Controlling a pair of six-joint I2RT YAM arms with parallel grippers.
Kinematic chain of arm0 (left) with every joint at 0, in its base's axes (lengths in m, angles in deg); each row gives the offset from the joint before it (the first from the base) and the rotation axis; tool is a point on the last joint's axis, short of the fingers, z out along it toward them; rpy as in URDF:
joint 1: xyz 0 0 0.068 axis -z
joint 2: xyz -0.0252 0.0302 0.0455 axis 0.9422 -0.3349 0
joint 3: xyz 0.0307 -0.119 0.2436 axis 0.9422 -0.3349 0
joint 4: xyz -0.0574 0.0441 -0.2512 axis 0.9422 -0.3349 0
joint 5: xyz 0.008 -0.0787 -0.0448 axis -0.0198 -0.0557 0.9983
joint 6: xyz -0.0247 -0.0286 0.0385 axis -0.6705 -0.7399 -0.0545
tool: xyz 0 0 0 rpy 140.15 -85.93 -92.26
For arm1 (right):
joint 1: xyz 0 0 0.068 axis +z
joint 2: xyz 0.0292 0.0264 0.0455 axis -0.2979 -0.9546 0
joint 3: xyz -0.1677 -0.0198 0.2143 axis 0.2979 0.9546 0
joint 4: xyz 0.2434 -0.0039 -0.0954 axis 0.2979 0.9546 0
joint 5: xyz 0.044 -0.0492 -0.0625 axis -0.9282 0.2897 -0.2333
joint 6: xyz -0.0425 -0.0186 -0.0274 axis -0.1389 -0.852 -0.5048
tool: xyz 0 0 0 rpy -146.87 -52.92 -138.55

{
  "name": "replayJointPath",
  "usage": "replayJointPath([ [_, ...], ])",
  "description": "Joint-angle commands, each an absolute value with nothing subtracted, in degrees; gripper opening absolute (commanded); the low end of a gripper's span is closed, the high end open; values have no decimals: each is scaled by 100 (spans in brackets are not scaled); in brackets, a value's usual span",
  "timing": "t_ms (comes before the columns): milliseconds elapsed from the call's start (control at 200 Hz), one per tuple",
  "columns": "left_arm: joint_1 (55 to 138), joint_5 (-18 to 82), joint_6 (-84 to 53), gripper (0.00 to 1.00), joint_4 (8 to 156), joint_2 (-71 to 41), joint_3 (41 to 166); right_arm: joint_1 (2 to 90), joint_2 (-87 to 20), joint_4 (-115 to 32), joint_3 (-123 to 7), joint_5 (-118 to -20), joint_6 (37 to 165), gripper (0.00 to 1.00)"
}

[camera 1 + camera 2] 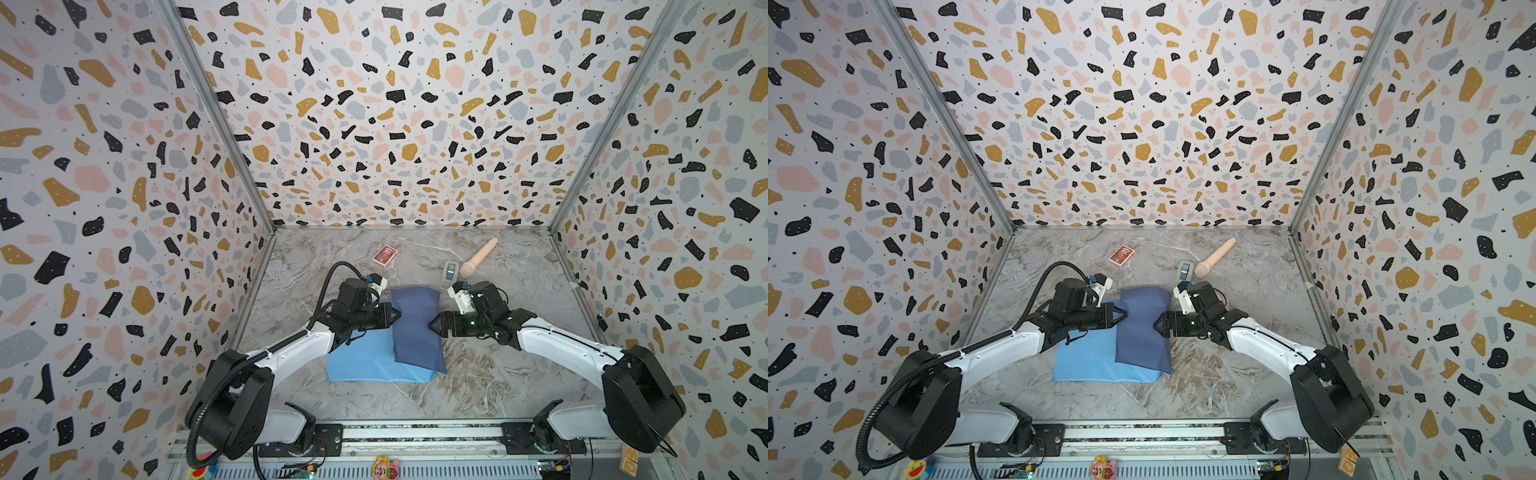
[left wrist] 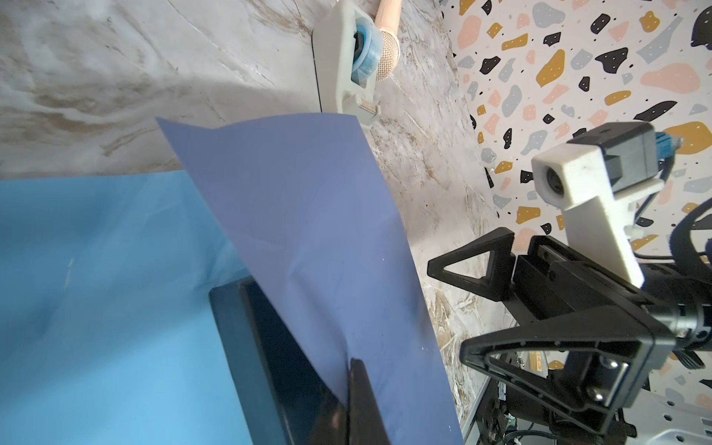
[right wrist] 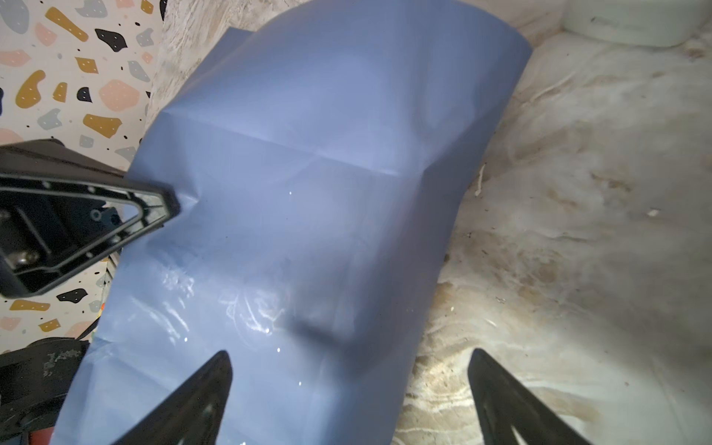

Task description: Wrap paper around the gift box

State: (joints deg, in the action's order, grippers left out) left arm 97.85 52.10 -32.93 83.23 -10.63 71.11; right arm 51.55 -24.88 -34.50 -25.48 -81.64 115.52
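The blue paper [image 1: 361, 361] lies flat on the table, and its darker flap [image 1: 415, 328] is folded up and over the gift box. In both top views the box is hidden under that flap. The left wrist view shows the dark navy gift box [image 2: 266, 346] beneath the flap. My left gripper [image 1: 397, 314] is at the flap's left edge, shut on the paper [image 2: 308, 231], and dimples it there. My right gripper [image 1: 432, 324] stands open just right of the flap. One of its fingers is over the paper [image 3: 308, 231], the other over bare table, and it holds nothing.
Behind the paper lie a red card pack [image 1: 384, 254], a grey tape dispenser [image 1: 449, 274] and a tan microphone [image 1: 478, 257]. Patterned walls close in the marbled table [image 1: 498, 374] on three sides. The arm bases sit on the front rail.
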Motion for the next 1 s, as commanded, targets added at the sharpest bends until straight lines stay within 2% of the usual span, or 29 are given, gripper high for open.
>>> replayJointPath([
  [0, 9750, 5205, -3199, 0, 8491, -1105, 7071, 5142, -2680, -3687, -2774, -8374, 11564, 96],
  [451, 9750, 4793, -3054, 0, 8264, -1175, 6992, 5169, -3182, -4024, -2499, -8476, 11630, 93],
  [546, 9750, 4612, -3024, 13, 8119, -1128, 6988, 5185, -3223, -4035, -2396, -8449, 11626, 93],
  [646, 9750, 4527, -3050, 36, 7981, -1016, 6973, 5189, -3243, -4036, -2323, -8413, 11626, 93],
  [786, 9780, 4528, -3267, 55, 7998, -805, 6807, 5193, -3252, -4058, -2276, -8386, 11647, 93],
  [886, 9869, 4670, -3340, 66, 7996, -841, 6734, 5216, -3286, -4071, -2286, -8386, 11658, 93],
  [996, 10049, 4948, -3454, 71, 8112, -984, 6729, 5235, -3330, -4092, -2292, -8362, 11656, 93],
])
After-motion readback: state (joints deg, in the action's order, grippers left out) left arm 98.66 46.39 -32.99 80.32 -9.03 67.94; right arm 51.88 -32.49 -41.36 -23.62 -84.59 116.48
